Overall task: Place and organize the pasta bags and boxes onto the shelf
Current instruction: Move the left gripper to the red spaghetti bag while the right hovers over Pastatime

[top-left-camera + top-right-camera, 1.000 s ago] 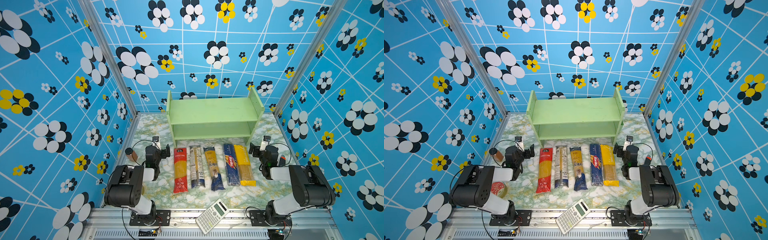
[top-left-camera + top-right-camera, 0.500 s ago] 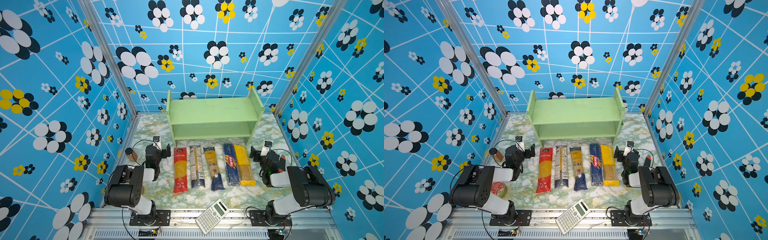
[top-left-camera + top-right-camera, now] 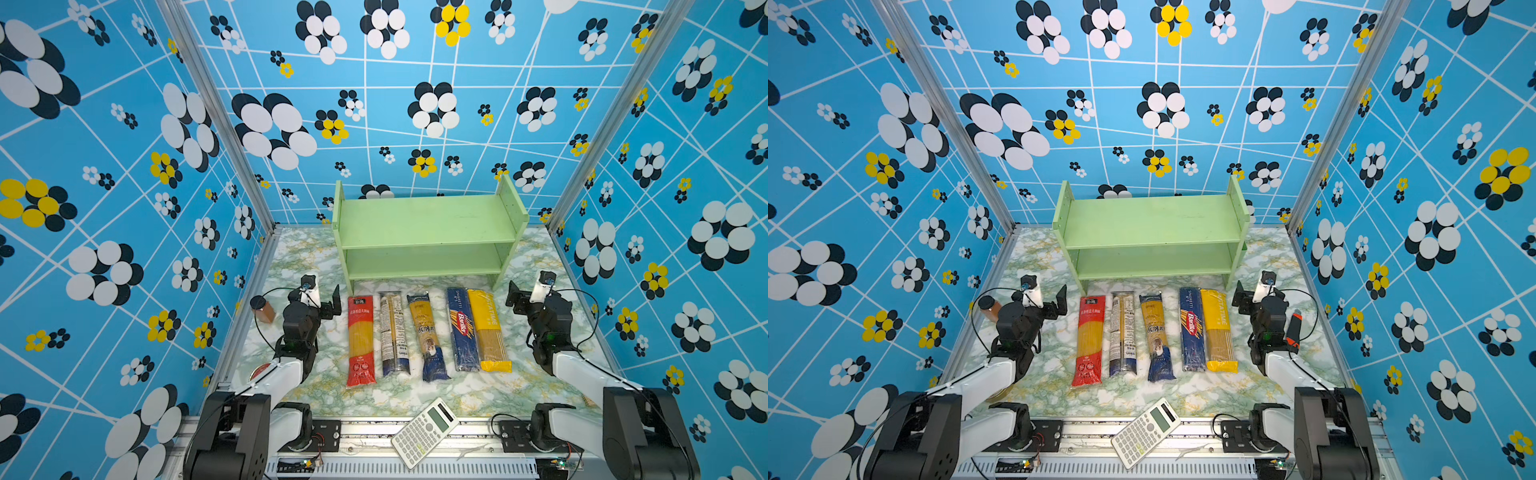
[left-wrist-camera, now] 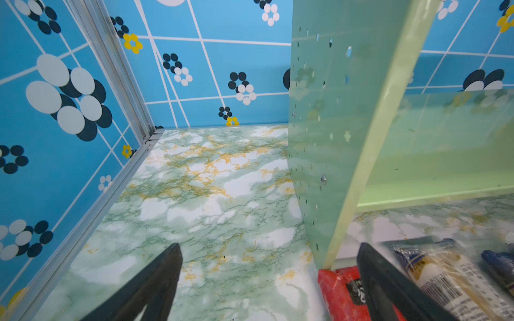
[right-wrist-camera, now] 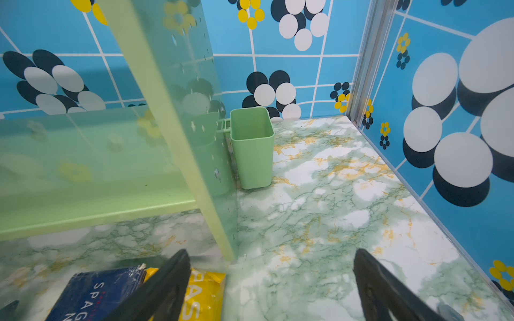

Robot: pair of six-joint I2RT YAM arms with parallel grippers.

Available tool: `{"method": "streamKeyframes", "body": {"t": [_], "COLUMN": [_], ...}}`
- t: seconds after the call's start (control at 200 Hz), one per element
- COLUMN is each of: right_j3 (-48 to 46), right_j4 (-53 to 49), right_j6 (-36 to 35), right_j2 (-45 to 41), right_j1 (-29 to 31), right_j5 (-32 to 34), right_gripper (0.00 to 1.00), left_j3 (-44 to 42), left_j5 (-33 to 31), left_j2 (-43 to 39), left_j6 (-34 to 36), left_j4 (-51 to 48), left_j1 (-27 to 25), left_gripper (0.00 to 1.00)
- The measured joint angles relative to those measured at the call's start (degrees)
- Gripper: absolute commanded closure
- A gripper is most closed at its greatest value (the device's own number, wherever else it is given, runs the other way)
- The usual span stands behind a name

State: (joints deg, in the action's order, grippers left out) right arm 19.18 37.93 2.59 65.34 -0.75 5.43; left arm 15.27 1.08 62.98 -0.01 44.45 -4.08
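Red bag (image 3: 360,340), clear bag (image 3: 392,334), yellow-navy bag (image 3: 428,336), Barilla box (image 3: 462,328) and yellow bag (image 3: 488,328) all lie flat in a row on the table (image 3: 291,266), just in front of the shelf (image 3: 424,216). The box and yellow bag are touching.

The left gripper (image 4: 267,278) sits by the shelf's left front corner and the right gripper (image 5: 271,278) by its right one. Both have jaws wide apart, nothing in them.

The calculator (image 3: 424,432) is well out front of the shelf, and the jar (image 3: 262,309) is off to its left.
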Motion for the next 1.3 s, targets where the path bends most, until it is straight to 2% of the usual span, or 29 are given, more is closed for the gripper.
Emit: {"method": "streamKeyframes", "body": {"t": [0.24,0.495,0.655,0.845,1.04,1.299], "right_j3": [4.42,10.49,13.70,14.86,14.99,16.37], "right_j4": [-18.62,-34.42,-40.74,-46.84,-50.34,-52.70], "right_j6": [3.67,9.11,12.17,14.29,16.24,18.05], "right_j2": [-8.44,-10.71,-11.47,-12.85,-12.35,-10.67], "right_j1": [0.00,0.00,0.17,0.28,1.03,4.57], "right_j5": [-6.10,-14.62,-19.85,-23.37,-27.80,-31.76], "right_gripper": [0.09,0.11,0.11,0.12,0.13,0.14], "left_j3": [0.07,1.66,2.40,4.72,6.21,6.21], "left_j5": [0.94,2.29,3.04,1.68,-0.55,-1.64], "left_j2": [-14.38,-26.60,-28.98,-28.98,-29.00,-29.77], "left_j6": [-3.93,-10.14,-13.84,-16.28,-18.82,-25.11], "left_j4": [-12.81,-28.37,-34.80,-42.69,-47.63,-54.95], "left_j1": [-1.25,-3.13,-4.87,-11.63,-17.77,-21.62], "left_gripper": [0.01,0.01,0.01,0.01,0.01,0.01]}}
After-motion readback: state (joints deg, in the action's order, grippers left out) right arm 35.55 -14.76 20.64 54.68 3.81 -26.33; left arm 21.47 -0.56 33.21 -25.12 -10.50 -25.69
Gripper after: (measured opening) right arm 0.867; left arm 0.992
